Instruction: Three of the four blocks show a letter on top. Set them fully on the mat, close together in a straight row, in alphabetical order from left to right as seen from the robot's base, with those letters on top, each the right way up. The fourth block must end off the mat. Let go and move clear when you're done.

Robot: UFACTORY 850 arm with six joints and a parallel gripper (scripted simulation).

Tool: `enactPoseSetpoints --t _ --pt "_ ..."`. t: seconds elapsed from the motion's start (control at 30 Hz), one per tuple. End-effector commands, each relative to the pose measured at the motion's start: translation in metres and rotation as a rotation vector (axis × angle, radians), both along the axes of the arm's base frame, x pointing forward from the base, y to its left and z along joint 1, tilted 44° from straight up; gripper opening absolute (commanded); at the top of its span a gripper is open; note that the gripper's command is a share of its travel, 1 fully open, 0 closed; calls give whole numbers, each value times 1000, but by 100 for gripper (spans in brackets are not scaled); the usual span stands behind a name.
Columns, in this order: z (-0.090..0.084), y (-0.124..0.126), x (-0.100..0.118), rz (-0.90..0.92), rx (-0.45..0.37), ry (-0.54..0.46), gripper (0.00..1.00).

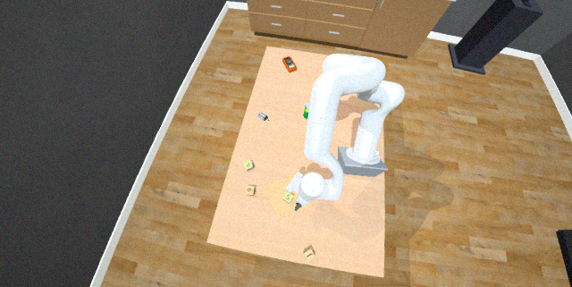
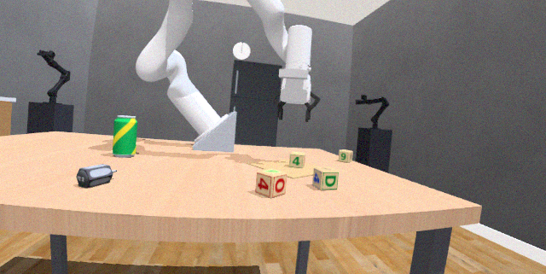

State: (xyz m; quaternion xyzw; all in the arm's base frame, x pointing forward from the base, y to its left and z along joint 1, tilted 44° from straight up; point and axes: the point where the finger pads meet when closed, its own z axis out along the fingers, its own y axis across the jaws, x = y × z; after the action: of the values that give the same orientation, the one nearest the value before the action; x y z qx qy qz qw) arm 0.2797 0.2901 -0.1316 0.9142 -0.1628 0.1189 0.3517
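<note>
A thin tan mat (image 1: pixel 281 195) lies on the table near the front; it also shows in the exterior view (image 2: pixel 279 166). One block (image 1: pixel 289 197) (image 2: pixel 297 160) sits on the mat, with a green mark on top and a green 4 on its side. My gripper (image 2: pixel 294 112) (image 1: pixel 298 206) is open and empty, hanging well above this block; from above it shows just beside the block. A block with a red 4 and O on its sides (image 2: pixel 270 183) and a block with a green D (image 2: pixel 326 178) stand off the mat, to the left in the top view (image 1: pixel 248 164) (image 1: pixel 251 189). A fourth block, with a 9 on its side (image 2: pixel 345 155) (image 1: pixel 308 252), stands near the table's end.
A green and yellow can (image 2: pixel 124 136) stands near my base (image 1: pixel 361 162). A small grey device (image 2: pixel 95 176) lies toward the near edge. An orange device (image 1: pixel 290 63) lies at the table's far end. Drawers stand beyond the table.
</note>
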Motion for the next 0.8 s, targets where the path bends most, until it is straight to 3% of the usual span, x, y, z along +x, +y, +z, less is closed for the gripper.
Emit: enactPoseSetpoints --t 0.0,0.2,0.23,0.3,0.37,0.43,0.47,0.77 --pt "0 1 0 0 2 -1 100" --pt "1 1 3 1 3 -1 100" --pt "4 2 15 2 5 2 100" --pt "18 0 60 5 13 8 100" --pt "23 -1 75 6 15 9 100" --pt "23 -1 75 6 15 9 100" --pt "34 -7 108 7 18 10 100" --pt "70 -37 195 6 14 6 100"
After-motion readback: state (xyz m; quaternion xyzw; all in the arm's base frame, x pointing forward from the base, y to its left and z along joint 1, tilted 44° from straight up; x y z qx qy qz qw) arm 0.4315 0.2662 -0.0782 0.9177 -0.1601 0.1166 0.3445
